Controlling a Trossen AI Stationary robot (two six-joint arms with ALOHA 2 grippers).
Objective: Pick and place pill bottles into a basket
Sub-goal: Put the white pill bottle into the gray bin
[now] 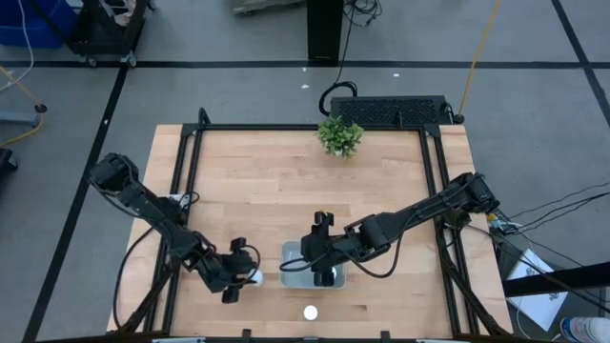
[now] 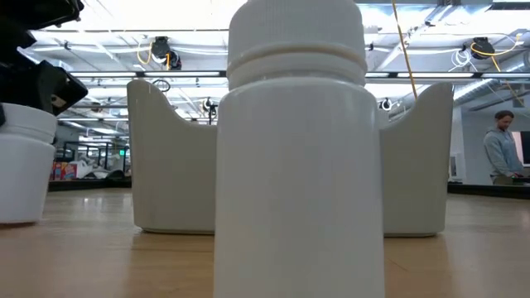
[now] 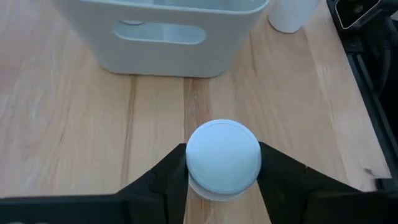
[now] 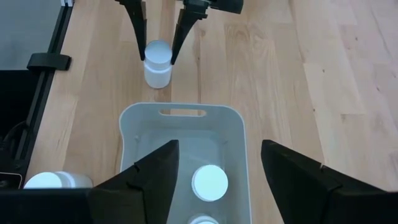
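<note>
The pale basket (image 1: 315,274) stands near the table's front middle, with two white pill bottles (image 4: 209,182) standing in it. My left gripper (image 1: 250,277) is just left of the basket, shut on a white pill bottle (image 3: 222,163). My right gripper (image 4: 214,163) hangs open and empty over the basket (image 4: 184,134). Another pill bottle (image 1: 310,312) stands on its base on the table, in front of the basket; it fills the low view (image 2: 298,149). My left gripper pinches the bottle's cap (image 3: 189,163) between its two fingers, one on each side. The fingers come slanting down from the table's left. The bottle (image 4: 157,64) is upright, and its base seems to rest on the table just left of the basket.
A small green plant (image 1: 340,136) stands at the far edge's middle. Black frame rails run along the table's left and right sides (image 1: 181,181). Bare wood lies between the plant and the basket. A person (image 2: 499,149) is in the room beyond the table.
</note>
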